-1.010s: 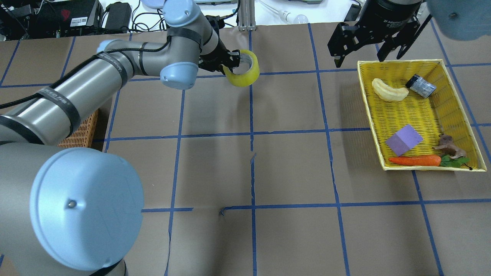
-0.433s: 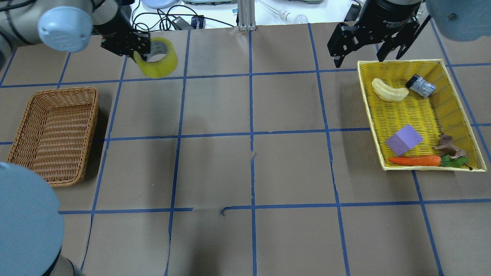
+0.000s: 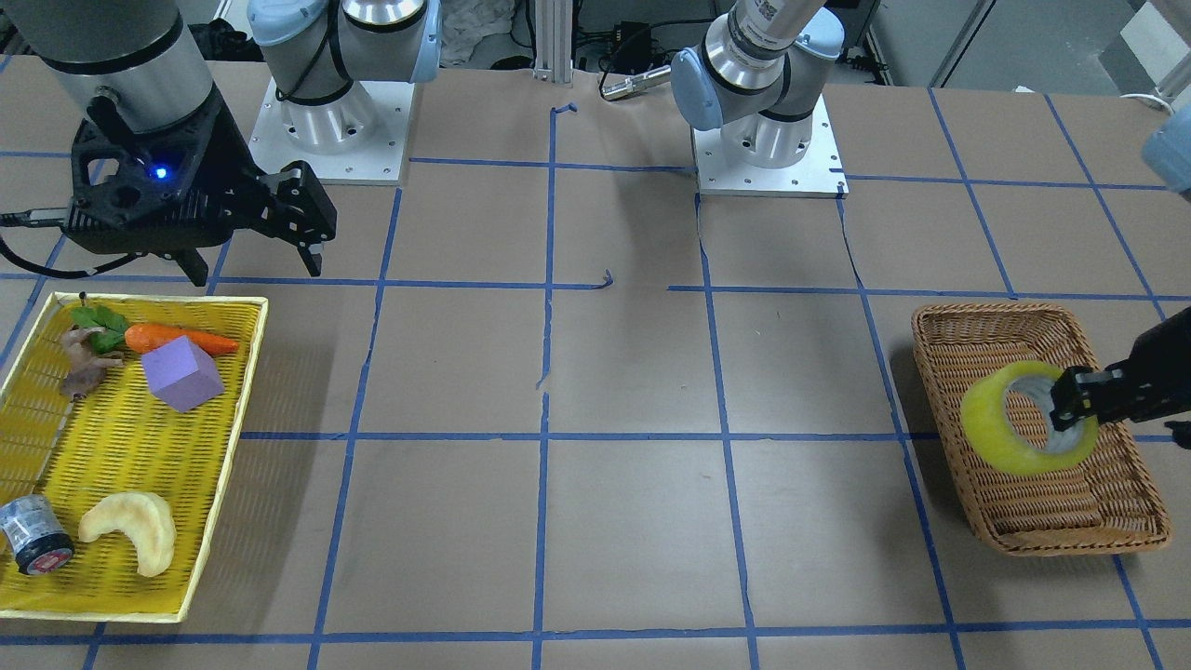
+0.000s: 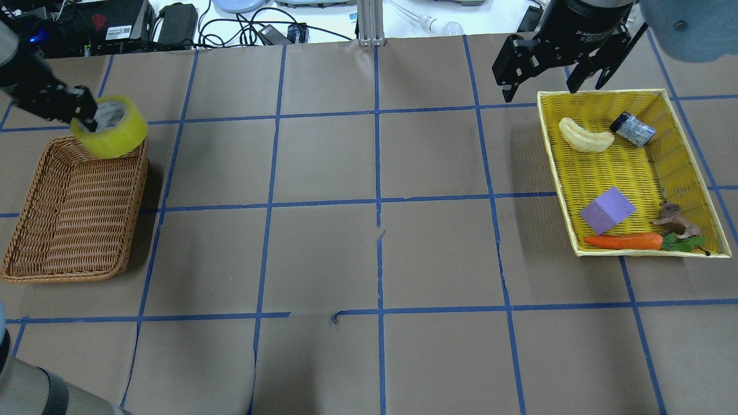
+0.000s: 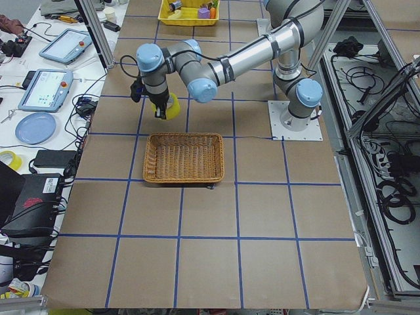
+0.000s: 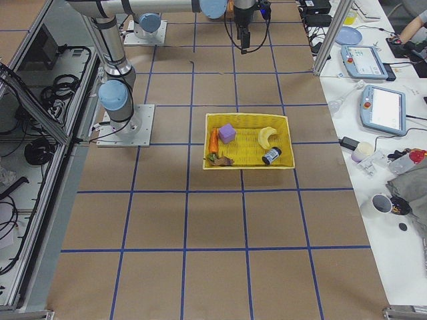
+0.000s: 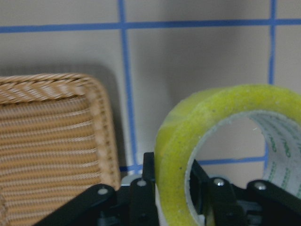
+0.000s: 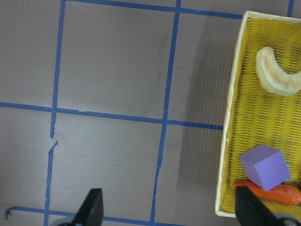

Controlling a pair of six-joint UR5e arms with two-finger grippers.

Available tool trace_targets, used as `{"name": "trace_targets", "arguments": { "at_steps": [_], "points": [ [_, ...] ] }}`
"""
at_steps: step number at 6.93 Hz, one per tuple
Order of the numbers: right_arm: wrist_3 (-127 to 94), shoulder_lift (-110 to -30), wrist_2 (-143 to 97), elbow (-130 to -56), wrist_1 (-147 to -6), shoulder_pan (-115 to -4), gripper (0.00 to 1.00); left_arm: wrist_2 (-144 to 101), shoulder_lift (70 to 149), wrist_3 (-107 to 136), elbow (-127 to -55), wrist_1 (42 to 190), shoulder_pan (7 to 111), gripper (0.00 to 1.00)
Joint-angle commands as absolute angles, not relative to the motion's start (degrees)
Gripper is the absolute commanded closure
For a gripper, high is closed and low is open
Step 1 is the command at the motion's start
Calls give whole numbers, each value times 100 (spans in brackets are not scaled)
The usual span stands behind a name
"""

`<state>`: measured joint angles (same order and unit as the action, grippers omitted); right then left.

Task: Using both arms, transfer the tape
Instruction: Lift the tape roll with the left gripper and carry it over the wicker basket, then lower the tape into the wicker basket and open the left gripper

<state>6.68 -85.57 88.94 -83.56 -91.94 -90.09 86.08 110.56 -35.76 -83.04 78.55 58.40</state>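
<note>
The table (image 4: 369,259) is covered with brown paper, with blue tape lines making a grid. A wicker basket (image 4: 75,213) lies on it, one corner just beside and below the jaws of the left gripper (image 4: 91,120). A yellow tray (image 4: 622,167) lies below the jaws of the right gripper (image 4: 541,91), to one side of them.

- tape (image 4: 122,140): translucent yellow, pale grey core
- basket (image 4: 75,219): tan-brown woven wicker
- tray (image 4: 617,167): bright yellow mesh
- table (image 4: 323,155): brown paper, blue grid lines
- cube (image 4: 606,210) purple; carrot (image 4: 624,241) orange
</note>
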Motion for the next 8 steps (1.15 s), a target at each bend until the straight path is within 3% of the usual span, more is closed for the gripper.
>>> {"name": "trace_targets", "arguments": {
  "at_steps": [1, 2, 3, 4, 6, 8],
  "points": [
    [668, -8561, 8895, -8358, -9193, -9009, 0, 8631, 11345, -4561, -9066, 6678, 5019, 100],
    [668, -8561, 8903, -8358, -9193, -9009, 0, 8596, 11468, -4535, -9384, 6288, 5019, 94],
    [668, -8561, 8886, -8358, -9193, -9017, 0, 8639, 11426, -4553, -9448, 6345, 4992, 40],
    [668, -8561, 8894, -8358, -9193, -9018, 0, 8701, 11260, -4570, -9396, 6746, 4975, 0],
    [668, -8561, 8877, -8358, -9193, -9018, 0, 9211, 10709, -4248, -9046, 7406, 5115, 0],
    [668, -8561, 8877, -8358, -9193, -9018, 0, 9150, 9953, -2924, -8746, 8171, 6005, 0]
  ]
}}
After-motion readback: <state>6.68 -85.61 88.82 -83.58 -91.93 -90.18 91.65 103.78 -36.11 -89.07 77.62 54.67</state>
